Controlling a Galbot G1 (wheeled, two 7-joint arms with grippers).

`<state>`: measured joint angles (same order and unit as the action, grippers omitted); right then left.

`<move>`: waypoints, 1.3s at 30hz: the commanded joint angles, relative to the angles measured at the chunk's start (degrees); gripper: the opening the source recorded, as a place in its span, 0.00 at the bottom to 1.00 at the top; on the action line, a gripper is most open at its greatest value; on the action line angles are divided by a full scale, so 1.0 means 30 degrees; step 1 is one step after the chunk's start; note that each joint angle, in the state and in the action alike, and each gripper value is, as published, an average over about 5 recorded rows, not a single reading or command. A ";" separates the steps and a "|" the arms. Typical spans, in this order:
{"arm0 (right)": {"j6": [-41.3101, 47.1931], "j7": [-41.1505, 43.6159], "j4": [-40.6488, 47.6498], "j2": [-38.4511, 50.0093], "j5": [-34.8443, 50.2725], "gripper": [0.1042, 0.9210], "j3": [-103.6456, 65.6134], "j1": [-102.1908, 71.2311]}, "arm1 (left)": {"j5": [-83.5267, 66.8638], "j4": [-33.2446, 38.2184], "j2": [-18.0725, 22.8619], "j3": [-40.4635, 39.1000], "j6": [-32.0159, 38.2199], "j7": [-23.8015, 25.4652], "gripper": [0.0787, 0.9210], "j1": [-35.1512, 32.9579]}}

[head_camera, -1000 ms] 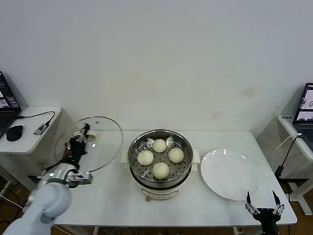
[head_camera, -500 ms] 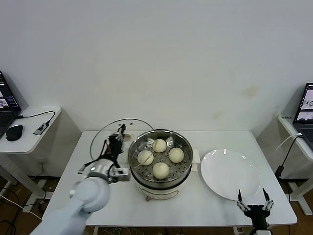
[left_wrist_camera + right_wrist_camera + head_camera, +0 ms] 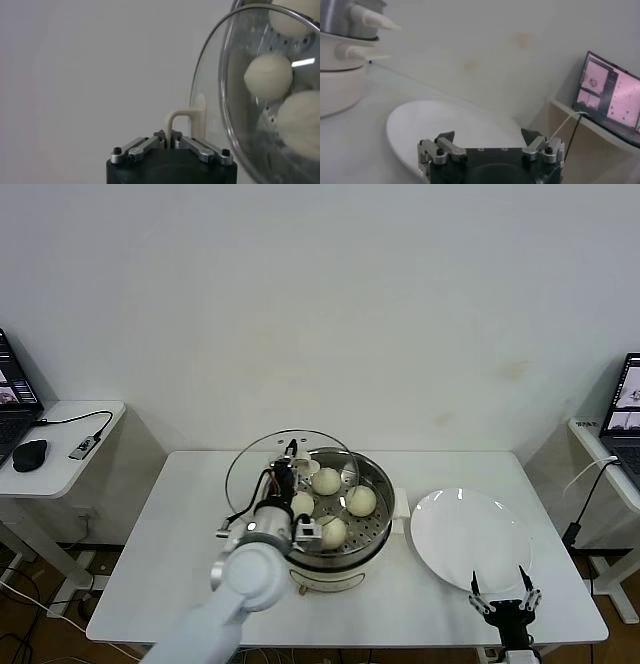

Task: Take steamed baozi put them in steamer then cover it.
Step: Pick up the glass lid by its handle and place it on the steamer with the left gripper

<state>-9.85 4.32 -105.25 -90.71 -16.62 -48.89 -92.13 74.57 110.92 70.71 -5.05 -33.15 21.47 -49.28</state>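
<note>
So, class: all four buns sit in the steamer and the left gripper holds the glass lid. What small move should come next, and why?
Probably carry the cover further right, then lower it. The left gripper holds its handle, but it overhangs the left of the steamer, tilted, with baozi uncovered.

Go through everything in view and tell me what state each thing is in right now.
Steamer: uncovered, tray loaded.
Baozi: all four in the tray.
Cover: held tilted, partly over the steamer's left rim.
Left gripper: shut on the cover's handle.
Right gripper: open, empty, drifting slowly left.
Plate: empty.
</note>
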 commanded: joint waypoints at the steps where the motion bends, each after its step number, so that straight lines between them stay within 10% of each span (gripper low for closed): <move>1: 0.0032 -0.0026 0.0100 0.0004 -0.0327 0.88 0.0217 0.0117 | 0.4228 -0.0534 0.3622 -0.0746 -0.0176 0.1020 0.07 -0.0716; 39: -0.0244 0.0054 0.0729 0.0045 -0.0461 0.88 0.0514 0.0193 | 0.6378 -0.2260 0.5277 -0.0722 0.0466 0.0584 0.07 -0.1731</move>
<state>-10.54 4.44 -103.17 -90.58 -17.99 -47.40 -91.55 92.98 104.53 85.84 -7.12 -31.76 23.19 -54.29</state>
